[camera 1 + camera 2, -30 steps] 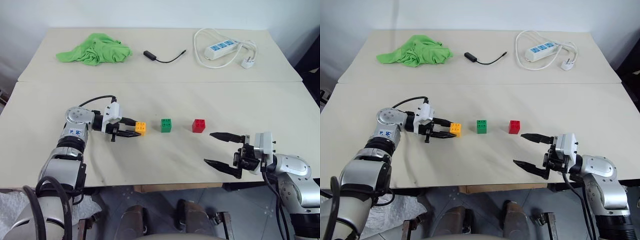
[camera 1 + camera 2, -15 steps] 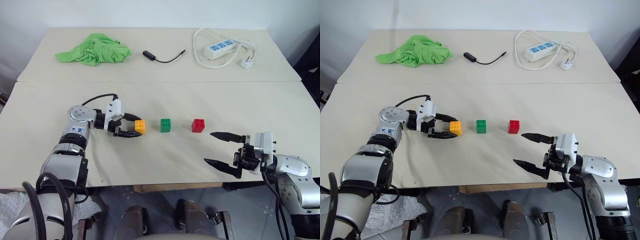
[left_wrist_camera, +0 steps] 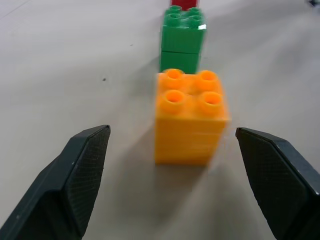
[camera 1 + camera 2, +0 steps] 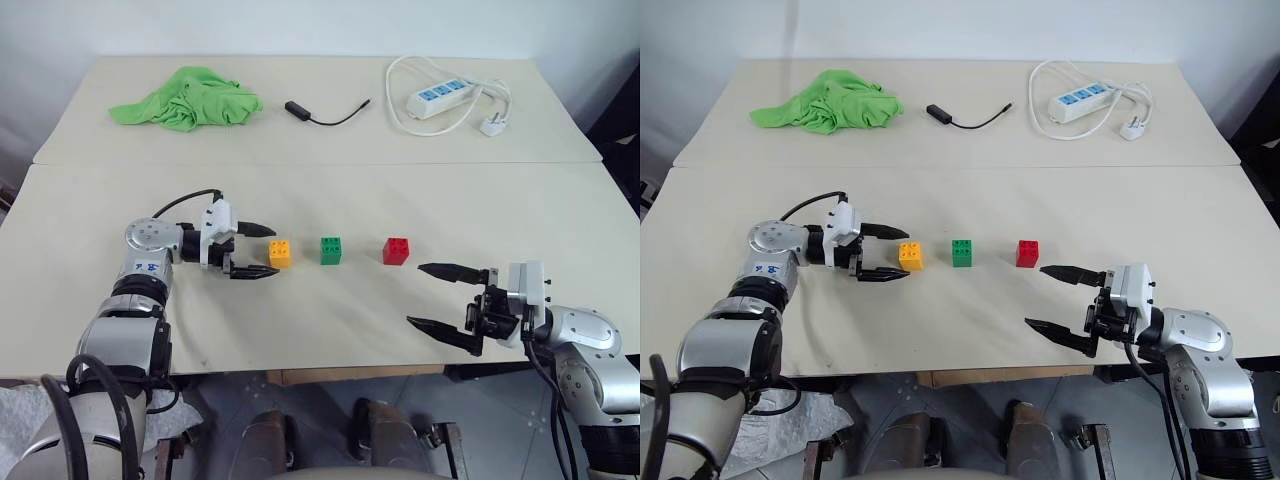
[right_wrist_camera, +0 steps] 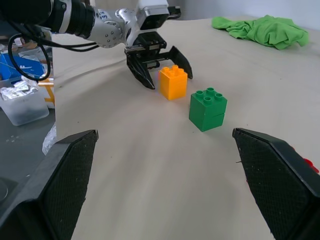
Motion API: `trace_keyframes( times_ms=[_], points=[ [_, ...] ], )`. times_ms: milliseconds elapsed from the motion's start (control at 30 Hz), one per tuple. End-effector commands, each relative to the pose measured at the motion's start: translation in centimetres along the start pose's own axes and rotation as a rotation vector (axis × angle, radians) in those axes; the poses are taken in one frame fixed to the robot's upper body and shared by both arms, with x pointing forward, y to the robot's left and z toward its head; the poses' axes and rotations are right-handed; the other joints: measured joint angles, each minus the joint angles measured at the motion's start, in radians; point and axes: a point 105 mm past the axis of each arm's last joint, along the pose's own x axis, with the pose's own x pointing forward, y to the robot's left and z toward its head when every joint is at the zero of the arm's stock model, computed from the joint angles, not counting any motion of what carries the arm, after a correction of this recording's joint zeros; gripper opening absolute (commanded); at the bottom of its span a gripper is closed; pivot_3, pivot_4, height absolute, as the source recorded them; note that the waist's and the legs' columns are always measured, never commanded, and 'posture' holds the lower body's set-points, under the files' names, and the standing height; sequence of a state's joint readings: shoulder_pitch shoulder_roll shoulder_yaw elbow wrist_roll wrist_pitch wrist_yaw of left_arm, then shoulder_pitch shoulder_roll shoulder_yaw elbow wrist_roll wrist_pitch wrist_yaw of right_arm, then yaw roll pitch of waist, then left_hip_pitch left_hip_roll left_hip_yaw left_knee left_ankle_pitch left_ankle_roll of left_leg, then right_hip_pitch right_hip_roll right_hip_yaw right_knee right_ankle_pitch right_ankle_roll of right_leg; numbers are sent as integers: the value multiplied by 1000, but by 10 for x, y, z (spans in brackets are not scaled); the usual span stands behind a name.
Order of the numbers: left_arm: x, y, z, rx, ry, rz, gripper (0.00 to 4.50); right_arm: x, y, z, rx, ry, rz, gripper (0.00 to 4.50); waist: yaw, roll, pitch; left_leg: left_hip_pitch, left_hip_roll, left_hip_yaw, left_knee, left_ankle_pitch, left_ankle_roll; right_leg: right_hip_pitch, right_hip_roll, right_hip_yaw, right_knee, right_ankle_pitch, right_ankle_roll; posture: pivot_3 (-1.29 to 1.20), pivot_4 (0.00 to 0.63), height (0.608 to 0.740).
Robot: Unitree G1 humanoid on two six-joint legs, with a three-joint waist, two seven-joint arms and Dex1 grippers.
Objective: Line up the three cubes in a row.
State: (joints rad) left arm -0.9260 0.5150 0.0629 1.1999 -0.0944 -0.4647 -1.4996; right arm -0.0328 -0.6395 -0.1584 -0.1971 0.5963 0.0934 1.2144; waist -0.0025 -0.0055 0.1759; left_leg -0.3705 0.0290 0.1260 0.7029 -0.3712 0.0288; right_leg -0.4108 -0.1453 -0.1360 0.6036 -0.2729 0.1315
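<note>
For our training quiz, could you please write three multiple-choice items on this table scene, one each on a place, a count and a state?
1. Which block stands between the other two in the row?
A. orange block
B. green block
C. red block

2. How many toy blocks stand on the table?
A. two
B. three
C. four

3. How is the left claw set?
A. open, block standing free between its fingers
B. shut on the orange block
C. shut on the green cloth

Answers:
1 B: the green block has the orange block on one side and the red block on the other.
2 B: three are seen.
3 A: the left claw shows gaps either side of the orange block.
</note>
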Motion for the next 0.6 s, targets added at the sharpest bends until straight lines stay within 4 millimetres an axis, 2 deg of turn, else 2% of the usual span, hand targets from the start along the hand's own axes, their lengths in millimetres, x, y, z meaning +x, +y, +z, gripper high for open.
trace_keyframes(
  times_ms=[33, 133, 233, 267, 333, 500, 600],
  points=[
    [-27, -1, 18, 76, -70, 19, 4273, -6, 1, 11, -52, -9, 8, 4500, -1, 0, 0, 0, 0, 0, 0, 0, 0, 0, 0, 0, 0, 0, 0, 0, 150, 740],
    [-52, -12, 24, 73, -93, 47, 4273, -19, -5, 10, -68, 7, -29, 4500, -2, 0, 0, 0, 1, -2, 0, 0, 0, 0, 0, 1, 1, 0, 0, 0, 150, 740],
    [-70, -28, 27, 12, -101, 96, 4273, -37, -20, 7, -8, 12, -86, 4500, -5, 0, 0, 2, 1, -6, 0, 0, 0, 0, 0, 3, 1, 0, 0, 0, 150, 740],
    [-75, -35, 26, -12, -93, 110, 4397, -43, -23, 1, 36, 41, -92, 4500, -4, 0, 0, 2, 1, -6, 0, 0, 0, 0, 0, 3, 1, 0, 0, 0, 150, 740],
    [-87, -44, 20, -82, -81, 197, 4397, -50, -36, -2, 20, 51, -114, 4500, -2, 0, 0, 2, 1, -6, 0, 0, 0, 0, 0, 4, 1, 0, 0, 0, 150, 740],
    [-105, -49, 16, -86, -58, 415, 4397, -49, -58, 0, -37, 17, -135, 4500, 3, 1, 1, 3, 3, -7, 1, 0, 0, 0, -2, 4, 4, 0, 0, 0, 150, 740],
    [-113, -54, 23, -66, -92, 491, 4397, -48, -68, -3, -54, 25, -84, 4500, -1, 1, 1, 3, 3, -7, 1, 0, 0, 0, -4, 4, 5, 0, 0, 0, 150, 740]
  ],
)
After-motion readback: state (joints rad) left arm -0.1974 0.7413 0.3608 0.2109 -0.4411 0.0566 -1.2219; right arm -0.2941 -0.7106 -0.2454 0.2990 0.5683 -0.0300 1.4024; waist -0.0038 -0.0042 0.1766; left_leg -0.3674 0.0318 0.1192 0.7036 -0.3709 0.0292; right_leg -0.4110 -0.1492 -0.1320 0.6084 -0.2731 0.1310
